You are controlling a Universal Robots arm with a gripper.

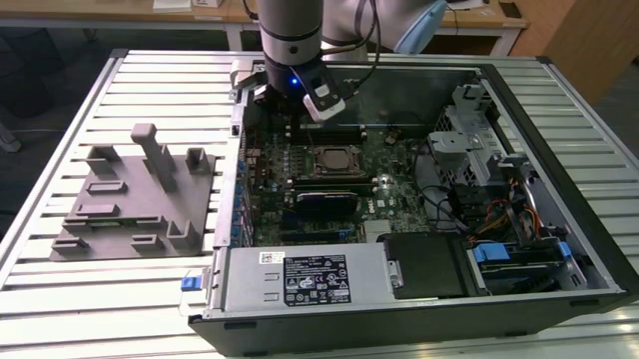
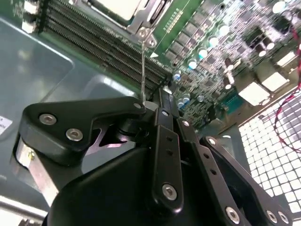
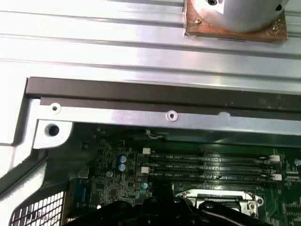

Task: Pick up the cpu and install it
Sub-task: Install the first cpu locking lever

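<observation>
Presently the end effector (image 1: 280,108) hangs inside the open computer case (image 1: 559,250), low over the motherboard (image 1: 399,191). It is near the board edge that lies toward the top of the exterior view, beside the socket rather than over it. It is pressed together, though the second wrist view gives only its black linkage from behind. Nothing seen carried.

The cpu (image 1: 330,158) lies flat in the socket near the board's middle. In the second wrist view the cpu (image 2: 117,5) shows a pale metal top inside the socket frame (image 2: 151,16), next to the memory slots (image 2: 94,40). It is apart from the end effector, not touching.

Handling, as judged: light, stiff, thin. Smooth metal lid likely slick to a pinch. Underside contacts and socket pins delicate, so no tilt and no drag. Best hold is on two opposite rim edges, kept level, flat faces left alone.

Hard to make out:
- Whether the chip is fully seated, or the frame clamped down.
- A thin bright rod (image 2: 142,66) rises by the socket corner, possibly the latch lever, not certain.
- The chip is cut off by the picture edge in the second wrist view.
- A grey fixture (image 1: 130,202) stands on the worktop (image 1: 60,112) beside the case, its pockets too dim to read
</observation>
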